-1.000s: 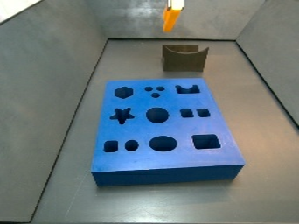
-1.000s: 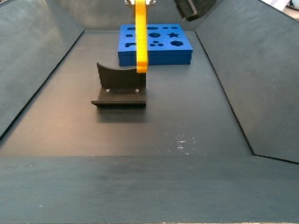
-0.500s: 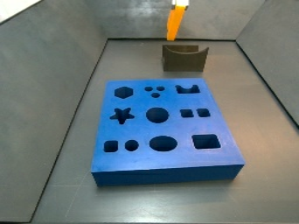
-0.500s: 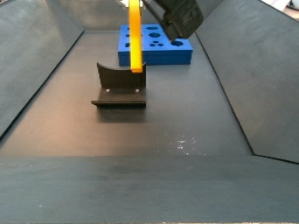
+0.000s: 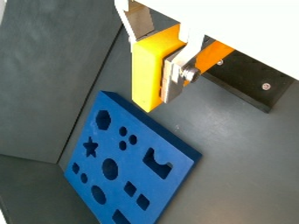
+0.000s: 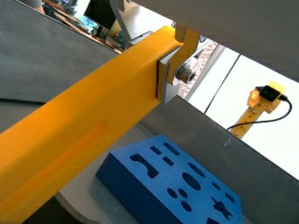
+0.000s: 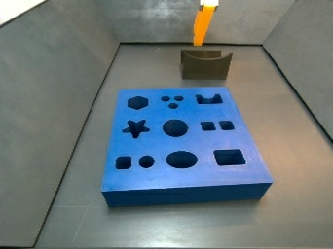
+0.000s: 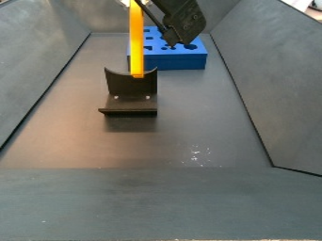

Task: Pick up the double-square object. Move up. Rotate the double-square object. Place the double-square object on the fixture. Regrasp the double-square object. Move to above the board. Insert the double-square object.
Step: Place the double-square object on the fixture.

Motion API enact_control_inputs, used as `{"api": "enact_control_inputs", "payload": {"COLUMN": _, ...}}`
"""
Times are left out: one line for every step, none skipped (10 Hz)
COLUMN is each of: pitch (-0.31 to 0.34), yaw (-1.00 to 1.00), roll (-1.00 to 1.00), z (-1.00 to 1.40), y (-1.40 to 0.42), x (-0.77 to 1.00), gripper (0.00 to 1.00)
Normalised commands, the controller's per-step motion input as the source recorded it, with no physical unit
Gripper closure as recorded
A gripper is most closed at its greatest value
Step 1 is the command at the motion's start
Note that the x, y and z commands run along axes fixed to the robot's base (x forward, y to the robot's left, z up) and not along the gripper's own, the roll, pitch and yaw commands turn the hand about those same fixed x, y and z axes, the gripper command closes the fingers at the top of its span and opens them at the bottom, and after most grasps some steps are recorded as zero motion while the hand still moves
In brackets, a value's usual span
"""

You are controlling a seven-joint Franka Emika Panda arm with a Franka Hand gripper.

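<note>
The double-square object is a long yellow-orange bar, and my gripper is shut on its upper end. One silver finger presses its side; the same finger shows against the bar in a wrist view. In both side views the bar hangs upright, its lower end just above the notch of the dark fixture. The blue board lies flat on the floor beside the fixture. The dark gripper body is partly cut off by the frame.
Grey sloped walls enclose the floor on all sides. The board shows its star, circle and square holes in both wrist views. The fixture sits behind the held bar.
The gripper and the held bar have shifted sideways to a spot over the fixture's notch. The gripper body has come further into a side view. Board and fixture stayed put.
</note>
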Motion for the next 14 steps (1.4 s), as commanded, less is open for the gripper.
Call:
{"api": "enact_control_inputs", "payload": {"pitch": -0.01, "yaw": -0.06, "roll": -0.15, "z": -0.03, "y": 0.04, "x": 0.2, "gripper": 1.0}}
{"api": "enact_control_inputs", "payload": {"pitch": 0.072, "yaw": -0.03, "roll": -0.13, "z": -1.0, "y": 0.12, "x": 0.14, "gripper": 1.0}}
{"api": "enact_control_inputs", "payload": {"pitch": 0.072, "yaw": -0.04, "roll": -0.14, "z": -1.0, "y": 0.12, "x": 0.12, "gripper": 1.0}}
{"api": "enact_control_inputs", "payload": {"pitch": 0.063, "yaw": -0.05, "roll": -0.14, "z": -1.0, "y": 0.12, "x": 0.13, "gripper": 1.0}}
{"api": "enact_control_inputs", "payload": {"pitch": 0.05, "yaw": -0.07, "roll": -0.12, "z": -1.0, "y": 0.1, "x": 0.12, "gripper": 1.0}}
{"api": "enact_control_inputs", "payload": {"pitch": 0.036, "yaw": -0.08, "roll": -0.12, "z": -1.0, "y": 0.1, "x": 0.13, "gripper": 1.0}}
{"api": "enact_control_inputs", "payload": {"pitch": 0.013, "yaw": -0.09, "roll": -0.11, "z": -1.0, "y": 0.09, "x": 0.13, "gripper": 1.0}}
{"api": "enact_control_inputs", "payload": {"pitch": 0.0, "yaw": -0.09, "roll": -0.1, "z": -0.94, "y": 0.08, "x": 0.13, "gripper": 1.0}}
{"api": "enact_control_inputs", "payload": {"pitch": -0.014, "yaw": -0.08, "roll": -0.09, "z": -0.76, "y": 0.06, "x": 0.11, "gripper": 1.0}}
{"api": "enact_control_inputs", "payload": {"pitch": -0.022, "yaw": -0.07, "roll": -0.09, "z": -0.67, "y": 0.05, "x": 0.1, "gripper": 1.0}}
{"api": "enact_control_inputs", "payload": {"pitch": -0.025, "yaw": -0.06, "roll": -0.08, "z": -0.59, "y": 0.05, "x": 0.06, "gripper": 1.0}}
{"api": "enact_control_inputs", "payload": {"pitch": -0.024, "yaw": -0.06, "roll": -0.08, "z": -0.59, "y": 0.04, "x": 0.06, "gripper": 1.0}}
{"api": "enact_control_inputs", "payload": {"pitch": -0.023, "yaw": -0.06, "roll": -0.08, "z": -0.59, "y": 0.04, "x": 0.06, "gripper": 1.0}}
{"api": "enact_control_inputs", "payload": {"pitch": -0.023, "yaw": -0.05, "roll": -0.08, "z": -0.59, "y": 0.04, "x": 0.06, "gripper": 1.0}}
